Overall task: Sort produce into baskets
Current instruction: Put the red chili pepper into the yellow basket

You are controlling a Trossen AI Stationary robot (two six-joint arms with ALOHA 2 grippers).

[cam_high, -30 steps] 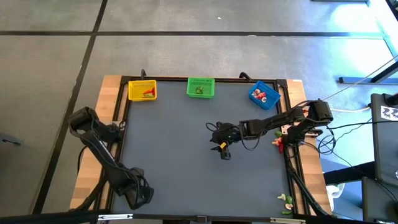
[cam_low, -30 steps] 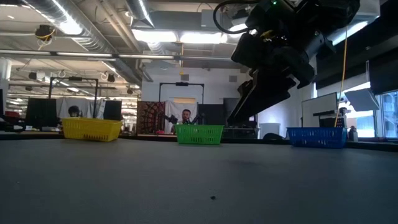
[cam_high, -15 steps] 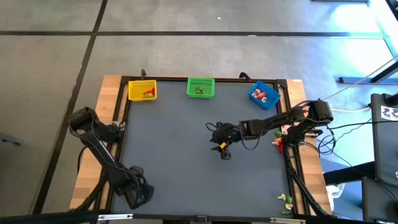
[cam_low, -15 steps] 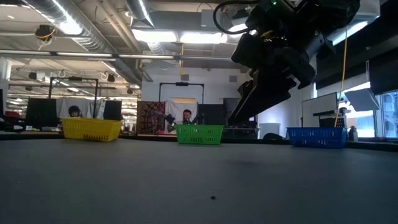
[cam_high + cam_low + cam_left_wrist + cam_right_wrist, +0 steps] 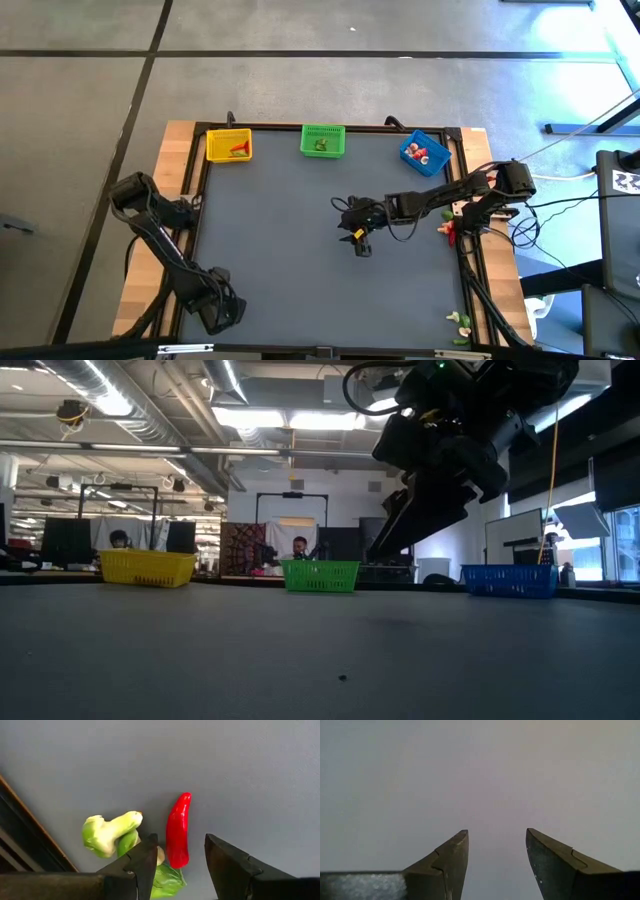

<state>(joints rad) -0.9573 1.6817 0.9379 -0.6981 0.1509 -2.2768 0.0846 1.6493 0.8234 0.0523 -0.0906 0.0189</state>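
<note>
The sorting seems to me partly done. The yellow basket [image 5: 229, 133] has a red piece inside, the green basket [image 5: 322, 128] has something green, and the blue basket [image 5: 429, 137] has a few red and pale pieces. All three stand in a row at the far edge of the table.

Some produce is not sorted yet. A small red piece [image 5: 447, 228] lies at the right edge of the table, and some green and cream pieces [image 5: 460, 321] lie near the front right corner.

The left gripper [image 5: 181, 840], at the front left, has its fingers apart and grasps nothing. Just beyond them lie a glossy red pepper [image 5: 181, 815], slim and curved, and beside it a pale green vegetable [image 5: 107, 832] with a cream stalk.

The right gripper [image 5: 497, 834] hangs over the bare middle of the table, also released and empty.
</note>
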